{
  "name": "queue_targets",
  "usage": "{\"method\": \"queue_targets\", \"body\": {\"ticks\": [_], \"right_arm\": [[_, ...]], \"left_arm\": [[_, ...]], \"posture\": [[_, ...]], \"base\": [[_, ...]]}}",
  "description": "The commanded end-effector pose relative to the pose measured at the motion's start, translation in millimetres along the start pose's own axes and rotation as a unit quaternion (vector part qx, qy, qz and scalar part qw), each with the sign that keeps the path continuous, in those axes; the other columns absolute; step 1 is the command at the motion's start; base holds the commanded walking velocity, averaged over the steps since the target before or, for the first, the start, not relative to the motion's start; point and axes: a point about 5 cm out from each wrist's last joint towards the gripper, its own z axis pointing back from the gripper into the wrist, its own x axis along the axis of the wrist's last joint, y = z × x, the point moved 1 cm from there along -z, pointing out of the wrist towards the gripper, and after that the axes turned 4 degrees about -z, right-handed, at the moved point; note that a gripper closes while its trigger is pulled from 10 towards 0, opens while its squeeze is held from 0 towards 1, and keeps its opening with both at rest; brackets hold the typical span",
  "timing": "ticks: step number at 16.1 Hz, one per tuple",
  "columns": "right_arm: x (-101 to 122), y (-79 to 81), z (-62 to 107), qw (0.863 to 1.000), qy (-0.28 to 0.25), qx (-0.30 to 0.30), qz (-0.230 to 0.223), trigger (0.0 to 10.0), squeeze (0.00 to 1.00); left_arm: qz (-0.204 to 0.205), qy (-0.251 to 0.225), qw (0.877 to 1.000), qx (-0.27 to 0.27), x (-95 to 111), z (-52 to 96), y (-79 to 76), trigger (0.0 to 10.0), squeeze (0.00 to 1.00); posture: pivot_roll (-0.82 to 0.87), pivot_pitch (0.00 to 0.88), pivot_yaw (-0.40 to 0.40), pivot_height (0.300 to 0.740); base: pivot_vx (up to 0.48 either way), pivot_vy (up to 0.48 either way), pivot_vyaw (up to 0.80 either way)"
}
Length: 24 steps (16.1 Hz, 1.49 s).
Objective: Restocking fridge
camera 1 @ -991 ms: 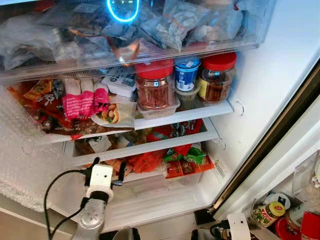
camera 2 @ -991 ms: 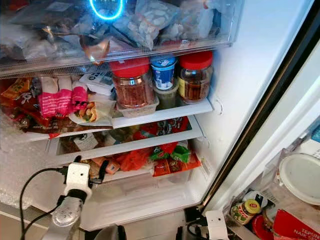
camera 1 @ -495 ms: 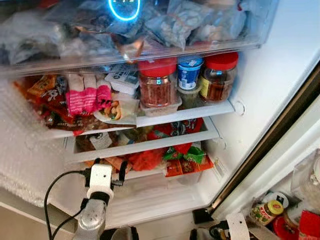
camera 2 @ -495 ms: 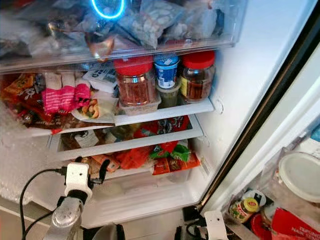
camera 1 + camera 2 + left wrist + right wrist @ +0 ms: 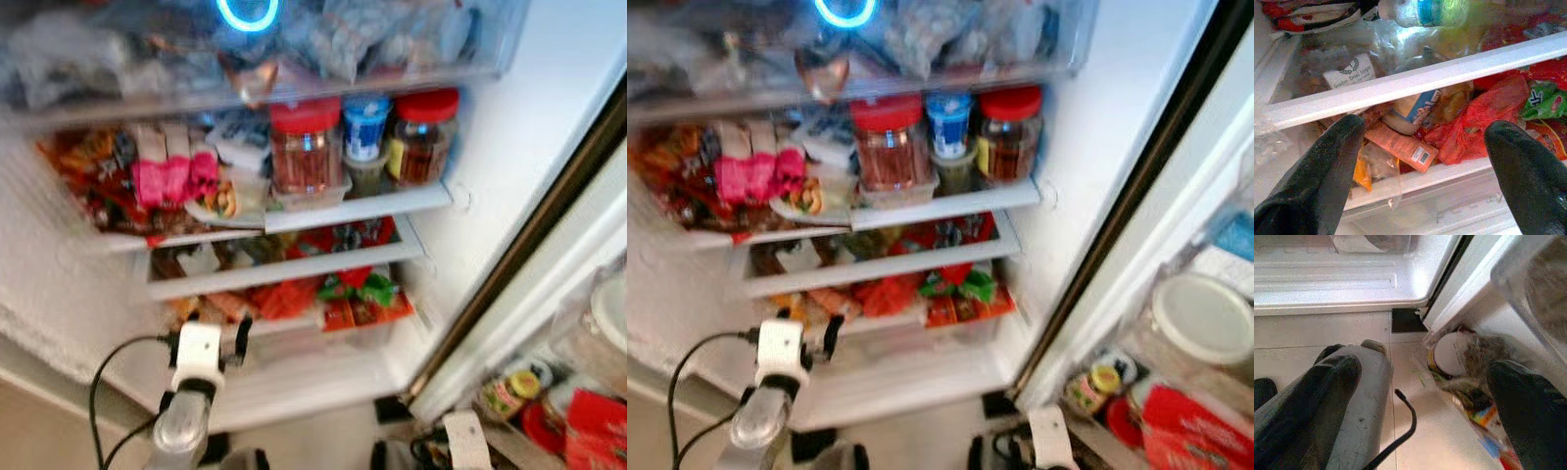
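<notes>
The whole head view has slid since a second ago: the fridge [image 5: 509,166] contents sit a little higher, and the picture is now smeared. That is the camera moving, so the robot is shifting or bending. The jars and packets themselves have not moved on their shelves.

The left gripper [image 5: 209,331] is raised in front of the lower left part of the open fridge, much where it was against the shelves half a second ago. In its wrist view the two black fingers [image 5: 1312,171] stand wide apart with nothing between them, pointing at the low shelf rail [image 5: 1415,81] and the red bag [image 5: 1479,117] and orange packet [image 5: 1400,147] behind it.

The right gripper [image 5: 1425,406] hangs low near the floor [image 5: 1327,333], by the foot of the fridge door. Its fingers are also spread wide and empty, with a lidded pot [image 5: 1452,352] and some wrappers [image 5: 1484,416] in the door's bottom bin ahead of them.

Inside, the red-lidded jars [image 5: 306,147] and a blue-topped tub [image 5: 366,127] stand on the right of the upper shelf, with pink packets [image 5: 171,181] to their left. The shelves are already crowded.

With both grippers empty, I judge that no item is in hand to stock just now. The robot seems to be repositioning, either to fetch something or to find a free spot.
</notes>
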Motion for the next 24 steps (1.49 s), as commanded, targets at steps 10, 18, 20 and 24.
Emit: {"method": "queue_targets", "body": {"ticks": [10, 18, 20, 24], "right_arm": [[-60, 6.1, 18.9, 0.993, 0.118, 0.014, 0.009, 10.0, 0.00], [-61, 5.1, 19.3, 0.993, 0.119, 0.014, 0.013, 10.0, 0.00], [-61, 4.7, 19.5, 0.992, 0.121, 0.014, 0.015, 10.0, 0.00], [-62, 4.2, 19.7, 0.992, 0.123, 0.012, 0.018, 10.0, 0.00]], "left_arm": [[-0.002, 0.025, 1.000, 0.001, -11, 7.2, 0.4, 10.0, 0.00], [-0.007, 0.047, 0.999, 0.002, -25, 15.2, 2.2, 10.0, 0.00], [-0.009, 0.065, 0.998, 0.007, -33, 19.9, 5.7, 10.0, 0.00], [0.036, 0.228, 0.973, -0.012, -85, 37.9, -0.7, 10.0, 0.00]], "posture": [[-0.10, 0.094, 0.057, 0.637], [-0.11, 0.071, 0.054, 0.637], [-0.11, 0.065, 0.055, 0.637], [-0.12, 0.043, 0.052, 0.637]], "base": [[-0.304, 0.000, 0.00], [-0.281, 0.000, 0.00], [0.000, 0.000, 0.00], [0.000, 0.000, 0.00]]}}
